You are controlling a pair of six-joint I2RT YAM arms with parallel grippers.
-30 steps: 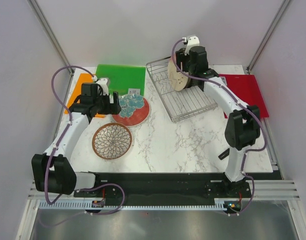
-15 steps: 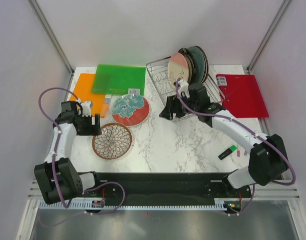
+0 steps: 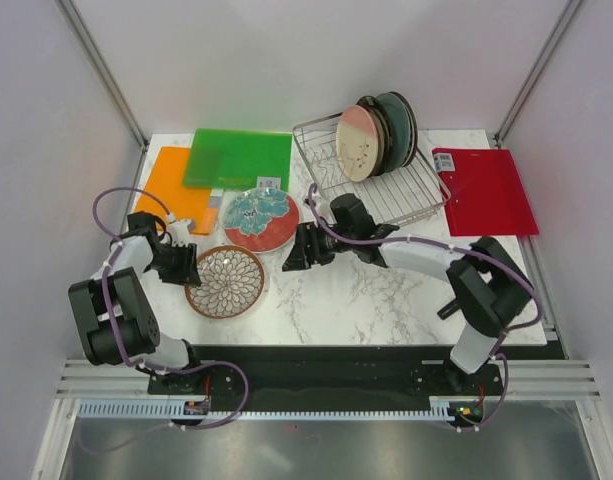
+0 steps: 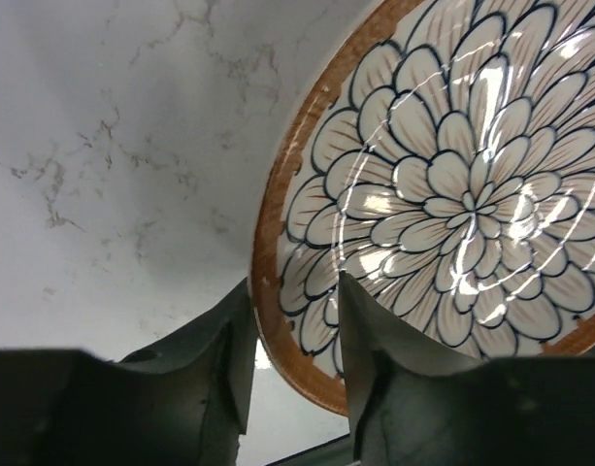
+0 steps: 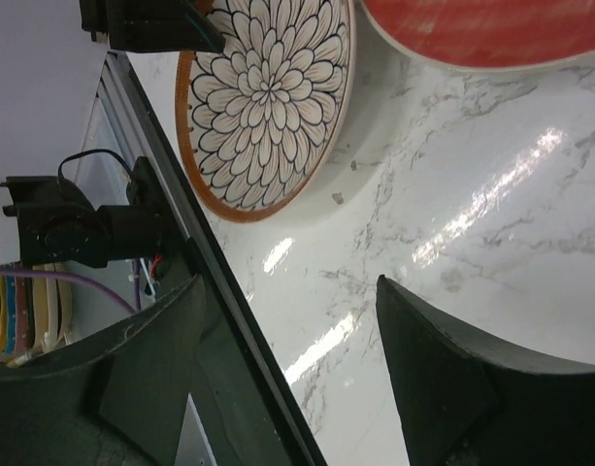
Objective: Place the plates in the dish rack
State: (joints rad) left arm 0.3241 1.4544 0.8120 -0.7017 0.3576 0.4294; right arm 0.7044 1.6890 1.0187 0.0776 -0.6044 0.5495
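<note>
A brown plate with a white petal pattern (image 3: 226,282) (image 4: 452,194) (image 5: 263,97) lies flat on the marble table. My left gripper (image 3: 189,268) (image 4: 295,320) is at its left rim, one finger outside the rim and one over the inside, closing on it. The red plate with teal flowers (image 3: 261,220) (image 5: 491,29) lies just beyond. Low over the table by that plate's right edge, my right gripper (image 3: 296,252) (image 5: 287,291) is open and empty. The wire dish rack (image 3: 391,203) holds a pink-cream plate (image 3: 358,143) upright, with darker plates (image 3: 394,122) behind it.
A green board (image 3: 241,157) and an orange board (image 3: 171,185) lie at the back left. A red board (image 3: 486,188) lies right of the rack. The table's near edge has a black rail (image 3: 326,360) (image 5: 229,311). A small dark marker (image 3: 447,309) lies under the right arm.
The left gripper came down to the petal plate's left rim and its jaws closed in. The right arm left the rack and swung low to the table's middle, beside the red plate.
</note>
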